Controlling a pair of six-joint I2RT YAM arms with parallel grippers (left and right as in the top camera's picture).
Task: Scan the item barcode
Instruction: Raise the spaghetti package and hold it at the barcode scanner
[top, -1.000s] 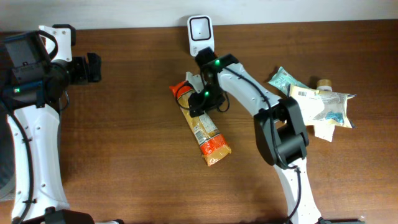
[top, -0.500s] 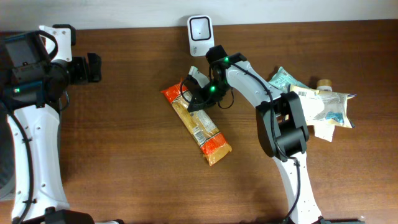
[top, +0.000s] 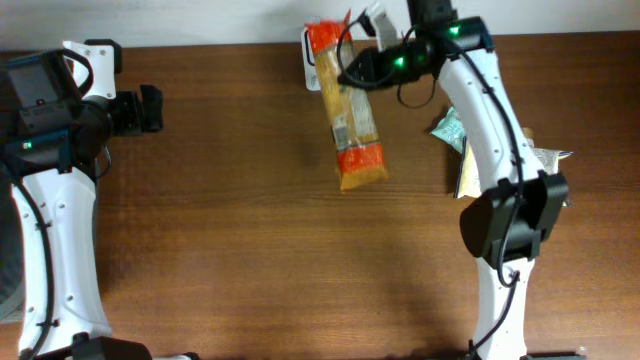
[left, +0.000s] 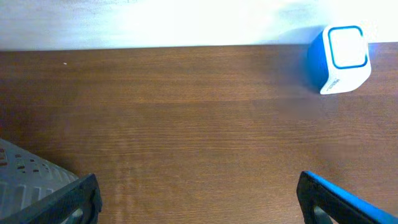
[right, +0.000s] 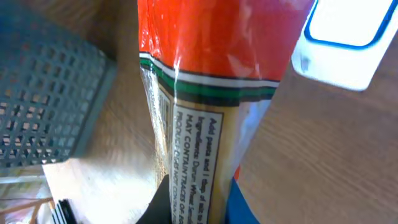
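**Item 1: right pincer** (top: 352, 72). Clamped down narrow on 1 pasta packet (top: 345, 110). It grips the packet's long edge nearer the upper end. In the wrist view, 2 dark fingers show at the bottom edge, pressed against the packet's sides.

**Item 2: pasta packet.** Orange-red at both ends, with a clear middle and a white label of small printed text facing the pincer's camera. Most of its length runs out below the grip, and a shorter part runs above it. I cannot pick out a barcode in any view.

**Item 3: scanner** (right: 342, 31). White, with a blue-edged window. It sits just beyond the pincer's fingertips on the far side of the packet. From overhead, the packet's upper end covers most of it. Whether packet and scanner touch I cannot tell.

**Item 4: left pincer** (top: 150, 108). Jaws spread wide, nothing between them, over bare table (top: 220, 230). The scanner is well ahead of it and off to its right. The right pincer and packet are well apart from it.

**Item 5: pile of packets** (top: 515, 175). Several pale and teal packets lie behind the right pincer, beside its arm and well apart from the gripped packet.

**Item 6: grey mesh-walled container** (right: 43, 106). It sits to the left of the packet in the right wrist view, blurred.
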